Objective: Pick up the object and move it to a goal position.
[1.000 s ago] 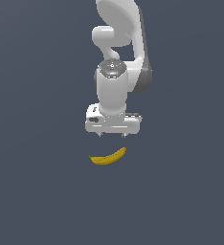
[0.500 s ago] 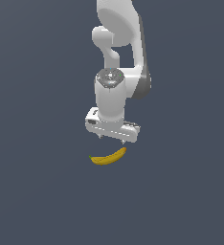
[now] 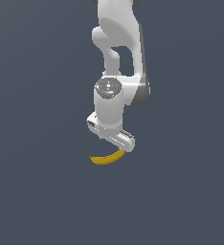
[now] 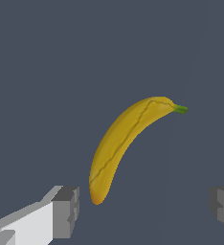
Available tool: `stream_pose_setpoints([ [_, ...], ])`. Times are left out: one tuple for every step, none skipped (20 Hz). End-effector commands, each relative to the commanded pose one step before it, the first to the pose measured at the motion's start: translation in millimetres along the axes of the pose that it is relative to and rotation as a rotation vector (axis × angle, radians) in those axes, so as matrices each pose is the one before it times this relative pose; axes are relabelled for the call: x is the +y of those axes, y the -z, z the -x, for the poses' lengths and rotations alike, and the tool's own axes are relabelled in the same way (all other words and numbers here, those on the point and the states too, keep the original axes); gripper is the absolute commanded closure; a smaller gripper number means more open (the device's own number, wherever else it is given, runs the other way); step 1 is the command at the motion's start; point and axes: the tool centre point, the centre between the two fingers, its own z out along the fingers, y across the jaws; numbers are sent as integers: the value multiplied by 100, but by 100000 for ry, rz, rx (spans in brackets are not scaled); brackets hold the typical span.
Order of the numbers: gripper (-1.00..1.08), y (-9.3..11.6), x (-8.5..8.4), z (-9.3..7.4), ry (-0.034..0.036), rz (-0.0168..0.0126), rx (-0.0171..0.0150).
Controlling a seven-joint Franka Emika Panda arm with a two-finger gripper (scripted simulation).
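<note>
The table (image 3: pixel 32 191) was a plain dark grey surface with no edge or corner in view. The jaws (image 4: pixel 145 208) stood released, spread wide, with the banana (image 4: pixel 126 143) lying on the table just ahead of the gap, not yet between them. Its long axis ran diagonally to the jaw line, so a wrist turn looked needed. Open room lay all around.

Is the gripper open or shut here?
Open: the wrist view shows both fingertips spread wide, with the banana beyond them, ungripped.
</note>
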Motion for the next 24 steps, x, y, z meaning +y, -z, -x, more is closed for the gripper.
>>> stream_pose_setpoints([
  [-92,-565,-4,-201,-7419,159,-233],
  [-92,-223,-5,-78,-2892,74,-82],
  [-92,-223,-8,-77,-2888,79,-75],
  [-92,-222,-10,-76,-2885,83,-68],
  [-92,-222,-11,-76,-2883,87,-61],
  [-92,-222,-13,-75,-2880,91,-53],
  [-92,-221,-15,-75,-2878,94,-45],
  [-92,-221,-17,-74,-2875,97,-38],
  [-92,-220,-19,-73,-2872,99,-30],
  [-92,-220,-20,-73,-2869,101,-22],
  [-92,-219,-22,-72,-2867,102,-14],
  [-92,-219,-24,-71,-2863,103,-6],
  [-92,-218,-25,-70,-2861,104,2],
  [-92,-218,-27,-69,-2857,104,10],
  [-92,-217,-29,-68,-2854,104,19],
  [-92,-214,-30,-66,-2811,103,26],
  [-92,-204,-30,-62,-2687,97,32],
  [-92,-193,-30,-57,-2539,91,37],
  [-92,-181,-29,-54,-2392,85,41],
  [-92,-170,-29,-49,-2244,78,43],
  [-92,-158,-28,-45,-2098,72,45],
  [-92,-147,-27,-41,-1951,66,46],
  [-92,-136,-26,-37,-1805,60,45],
  [-92,-125,-24,-35,-1661,54,44],
])
